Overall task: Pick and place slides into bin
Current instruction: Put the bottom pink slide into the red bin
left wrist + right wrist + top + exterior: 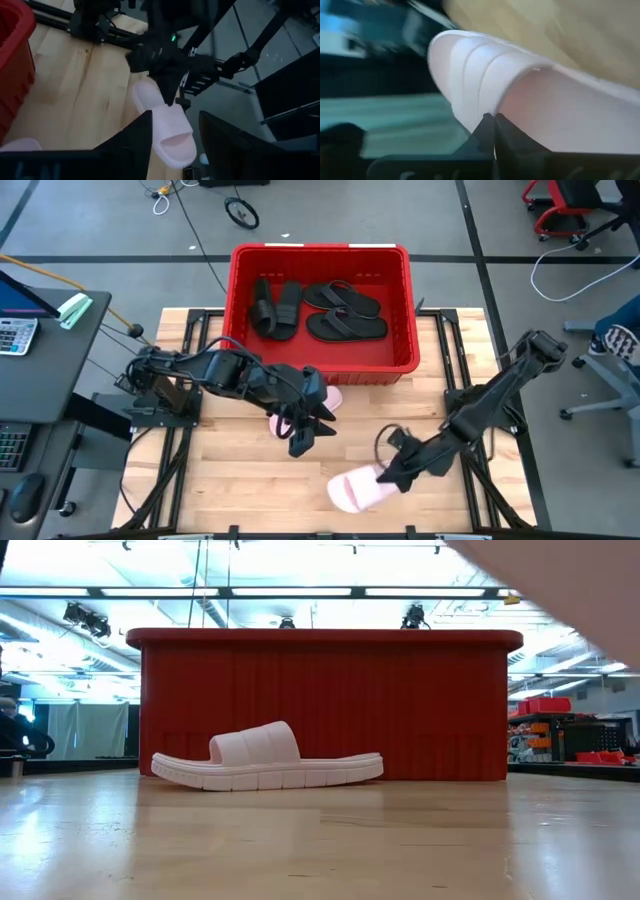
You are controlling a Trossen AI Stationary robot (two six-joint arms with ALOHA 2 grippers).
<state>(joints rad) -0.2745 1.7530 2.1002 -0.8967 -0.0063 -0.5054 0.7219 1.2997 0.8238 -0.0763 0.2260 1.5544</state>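
The red bin sits at the worktop's far edge, holding two black slides and two flip-flops. Mostly bare wood lies between bin and front edge. The right pincer is pressed together on a pink slide's strap near the front edge, its long axis crosswise. The left pincer, spread, hovers over the other pink slide just before the bin.

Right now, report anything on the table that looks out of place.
One pink slide is held up above the table's front edge, away from the red bin, with the right claw shut on its strap. Nothing looks spilled or damaged.
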